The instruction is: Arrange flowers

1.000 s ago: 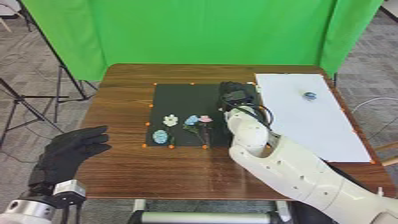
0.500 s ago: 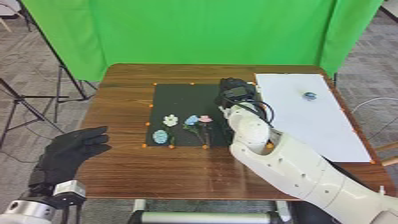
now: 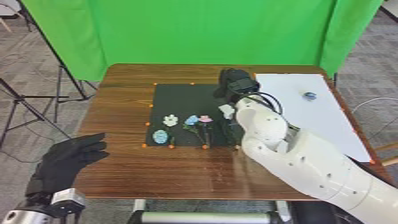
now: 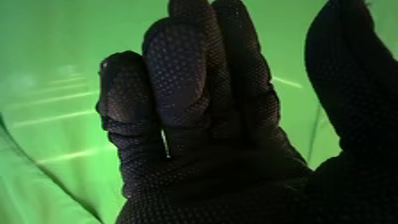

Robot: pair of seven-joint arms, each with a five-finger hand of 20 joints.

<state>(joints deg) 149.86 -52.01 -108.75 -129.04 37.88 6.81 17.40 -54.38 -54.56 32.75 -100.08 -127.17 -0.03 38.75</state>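
Though open, the right hand (image 3: 234,82) — near the dark mat (image 3: 182,102).

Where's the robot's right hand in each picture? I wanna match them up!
Head view: right hand, a little right of the middle, by the far right corner of the black mat, next to the white sheet.
Right wrist view: the same hand, very close up, fingers up.
Landmark in both: the green curtain, beyond the table in the head view and behind the hand in the wrist view.
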